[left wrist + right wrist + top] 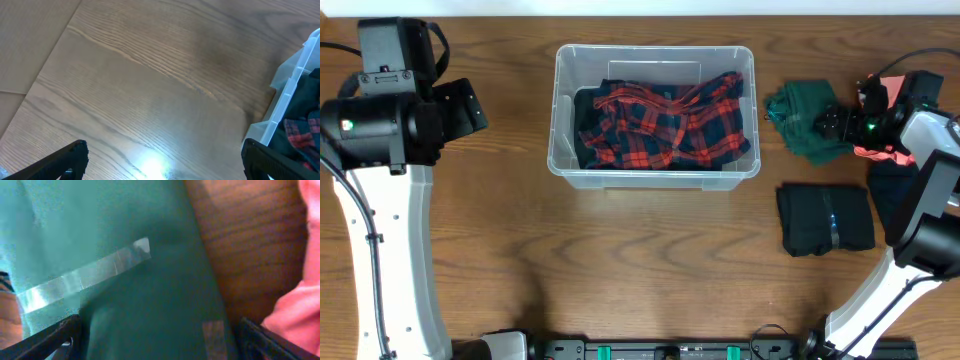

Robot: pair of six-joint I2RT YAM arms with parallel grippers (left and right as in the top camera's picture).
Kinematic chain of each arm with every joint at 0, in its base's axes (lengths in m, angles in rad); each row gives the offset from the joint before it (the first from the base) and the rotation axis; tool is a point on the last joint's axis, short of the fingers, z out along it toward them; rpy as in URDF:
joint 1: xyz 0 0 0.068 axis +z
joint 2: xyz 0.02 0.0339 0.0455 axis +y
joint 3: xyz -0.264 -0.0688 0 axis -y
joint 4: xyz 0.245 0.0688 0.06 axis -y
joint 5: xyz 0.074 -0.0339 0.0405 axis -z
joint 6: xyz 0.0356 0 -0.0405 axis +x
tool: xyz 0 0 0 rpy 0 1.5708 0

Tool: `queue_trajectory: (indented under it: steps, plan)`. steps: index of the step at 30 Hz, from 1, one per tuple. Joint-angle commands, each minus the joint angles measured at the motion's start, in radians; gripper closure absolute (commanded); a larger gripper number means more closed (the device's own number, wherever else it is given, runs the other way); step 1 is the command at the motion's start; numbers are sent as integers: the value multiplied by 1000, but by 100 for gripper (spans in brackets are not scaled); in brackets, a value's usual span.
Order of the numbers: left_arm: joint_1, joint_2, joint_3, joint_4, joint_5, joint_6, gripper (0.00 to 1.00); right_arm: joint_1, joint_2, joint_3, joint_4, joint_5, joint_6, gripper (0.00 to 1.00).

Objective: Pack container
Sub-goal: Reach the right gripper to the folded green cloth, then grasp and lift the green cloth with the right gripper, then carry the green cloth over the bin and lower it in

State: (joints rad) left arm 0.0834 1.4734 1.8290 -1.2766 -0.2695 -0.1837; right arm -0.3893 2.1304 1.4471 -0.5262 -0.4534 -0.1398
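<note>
Left claw (165, 152) is hanging wide open over bare tabletop (150, 75) and gripping nothing; only its two dark fingertips (70, 152) are showing, at the bottom corners of the wrist view. The container (655, 165) is sitting upright on the tabletop between the two claws. Its clear rim is coming in just beside the left claw's right finger in the left wrist view. Inside it a red-and-navy plaid cloth (665, 125) is lying crumpled, covering most of the floor and staying below the rim.

Right claw (160, 335) is also spread wide and closing on a green cloth. It is hovering close over the green cloth (125, 240), which is lying between and ahead of its fingers. I cannot tell whether the fingers are touching the fabric. A strip of clear tape (85, 277) is running across the green cloth ahead of this claw. A pink cloth (300, 300) is lying past its right finger, with a strip of bare wood between pink and green. In the overhead view the green cloth is bunched just beside the container's right wall. A folded black cloth (825, 218) is lying on the tabletop behind the right claw, nearer the arm's base and apart from the container.
</note>
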Motion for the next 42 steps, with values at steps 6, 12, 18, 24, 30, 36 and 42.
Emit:
queue_trajectory:
  steps: [6,12,18,24,30,36,42]
  plan:
    - [3,-2,6,-2,-12,-2,2,11,41,10,-8,-40,13,39]
    - [3,-2,6,-2,-12,-2,2,17,40,13,-8,-56,69,95]
    - [3,-2,6,-2,-12,-2,2,17,2,25,-16,-107,117,99]
    - [3,-2,6,-2,-12,-2,2,21,-116,59,-72,-129,137,99]
    - [3,-2,6,-2,-12,-2,2,44,-309,79,-126,-131,175,99]
    - [3,-2,6,-2,-12,-2,2,95,-509,79,-136,-131,163,99]
    - [3,-2,6,-2,-12,-2,2,221,-667,79,-118,-136,21,99]
